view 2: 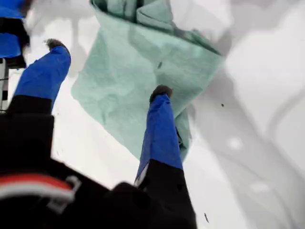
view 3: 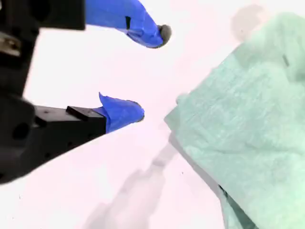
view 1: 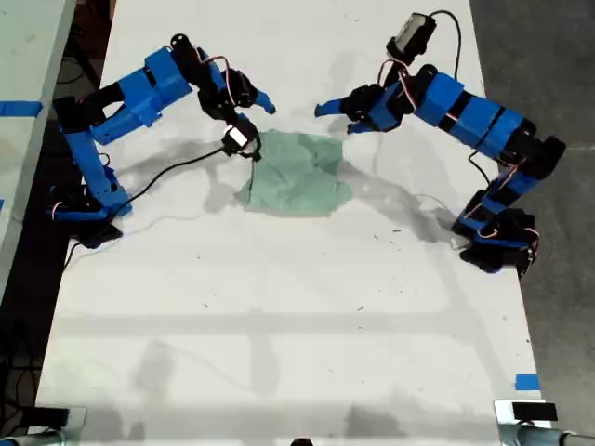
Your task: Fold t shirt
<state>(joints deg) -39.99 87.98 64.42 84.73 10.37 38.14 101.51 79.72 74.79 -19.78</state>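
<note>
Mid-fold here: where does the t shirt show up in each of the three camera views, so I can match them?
Exterior view: the t shirt lies bunched on the white table, upper centre, between the two arms.
First wrist view: it fills the upper middle, under my first claw, which is open.
Second wrist view: it covers the right side, apart from my open second claw.
Shared landmark: the white table.

Bare white table (view 1: 279,307) all along the near side in the exterior view, wide open for passage. Between the two arms, only the crumpled t shirt (view 1: 297,177) in the way. Cable (view 1: 172,172) hanging over the table at the exterior view's left, running up to the left arm's wrist camera. Blue tape (view 1: 526,382) flat at the exterior view's lower right.
</note>
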